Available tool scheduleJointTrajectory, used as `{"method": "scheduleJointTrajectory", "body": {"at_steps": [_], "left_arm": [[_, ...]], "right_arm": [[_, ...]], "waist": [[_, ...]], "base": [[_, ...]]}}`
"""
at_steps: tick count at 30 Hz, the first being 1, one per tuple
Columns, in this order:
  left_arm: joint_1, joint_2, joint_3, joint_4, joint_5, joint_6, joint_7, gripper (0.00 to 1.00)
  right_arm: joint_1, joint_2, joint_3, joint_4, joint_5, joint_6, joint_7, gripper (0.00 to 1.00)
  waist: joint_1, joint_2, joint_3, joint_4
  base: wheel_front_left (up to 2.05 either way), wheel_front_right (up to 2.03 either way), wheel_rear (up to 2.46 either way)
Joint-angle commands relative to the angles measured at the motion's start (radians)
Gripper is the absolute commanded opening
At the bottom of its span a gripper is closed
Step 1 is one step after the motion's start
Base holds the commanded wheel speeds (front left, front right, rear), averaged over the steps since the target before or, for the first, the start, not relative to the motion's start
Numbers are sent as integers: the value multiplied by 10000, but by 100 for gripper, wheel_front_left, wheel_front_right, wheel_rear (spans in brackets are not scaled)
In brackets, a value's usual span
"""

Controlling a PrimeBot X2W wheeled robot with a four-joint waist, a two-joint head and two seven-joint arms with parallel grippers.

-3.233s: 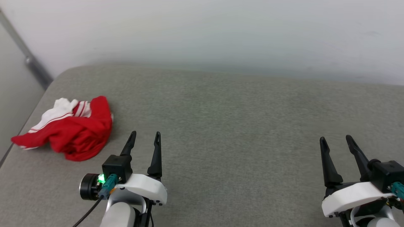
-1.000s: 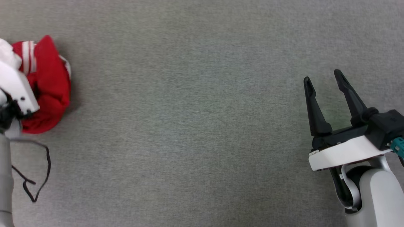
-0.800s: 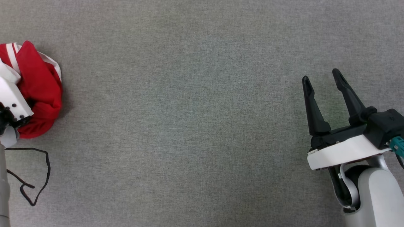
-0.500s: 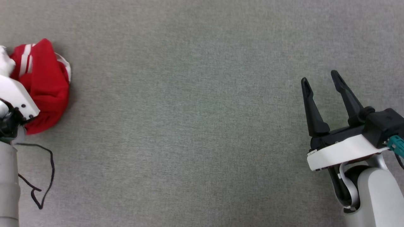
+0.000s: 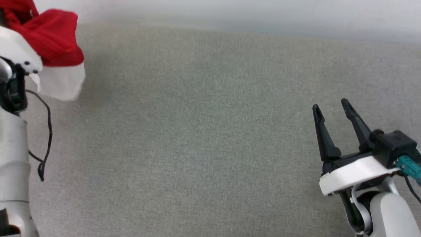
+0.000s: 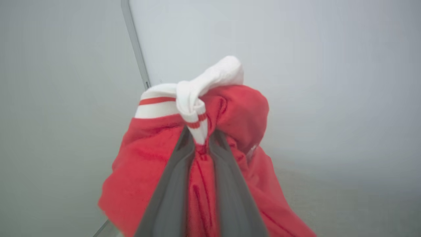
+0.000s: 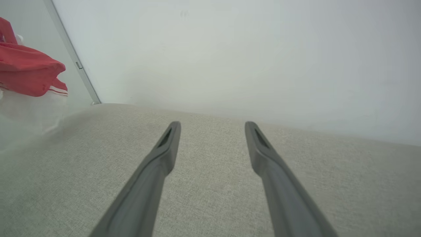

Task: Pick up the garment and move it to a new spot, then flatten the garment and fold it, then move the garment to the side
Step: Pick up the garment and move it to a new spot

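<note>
Left end effector [image 6: 201, 138]: jaws nearly closed, pinching the red-and-white jersey T-shirt [image 6: 243, 108] at a bunched fold where a white, stripe-trimmed sleeve meets the red body. Cloth bulges above and to both sides of the fingertips and drapes back along the fingers toward the wrist. Head view: shirt hangs from this end effector as a wadded bundle, a white sleeve panel dangling lowest, apparently clear of the grey upholstered surface [image 5: 210, 131]; contact underneath cannot be confirmed. Right end effector [image 5: 330, 104]: jaws spread wide, nothing between them, poised low over bare upholstery, the shirt well apart from it, far off to its left side. Progress, as judged: pick-up done; carry to a new spot not yet finished, no set-down visible. Remaining: release the shirt on open upholstery, spread it flat (it is fully crumpled, chest lettering hidden), fold it, then shift it aside. Flattening will likely need both end effectors; the right one is free for that
</note>
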Motion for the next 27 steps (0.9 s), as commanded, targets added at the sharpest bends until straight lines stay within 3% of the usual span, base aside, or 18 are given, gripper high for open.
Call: {"method": "scheduleJointTrajectory", "body": {"at_steps": [1, 7, 15, 22, 27], "left_arm": [[-90, -127, -60, -29, 27, -44, -182, 0], [-183, -724, -606, -281, 204, -296, -1044, 0], [801, -1794, -1574, -1320, 97, -855, -1185, 0], [2275, -3055, -2505, -2556, -367, -1269, -1453, 0], [3489, -3567, -3567, -2742, -789, -1384, -1560, 0]], "right_arm": [[164, 36, -28, 38, -7, -3, -6, 100], [675, 120, -233, 139, 81, -3, 67, 100], [1256, 145, -327, 78, 168, -3, 244, 100], [1538, 147, -531, -108, 385, -3, 378, 100], [1468, 150, -561, -166, 476, -3, 380, 100]], "waist": [[1, 0, -466, -105], [1, 0, -1301, -634], [1, 0, -2094, -1940], [1, 0, -2092, -3065], [1, 0, -1738, -3576]], "base": [[0, 0, 0], [0, 0, 0], [0, 0, 0], [0, 0, 0], [0, 0, 0]]}}
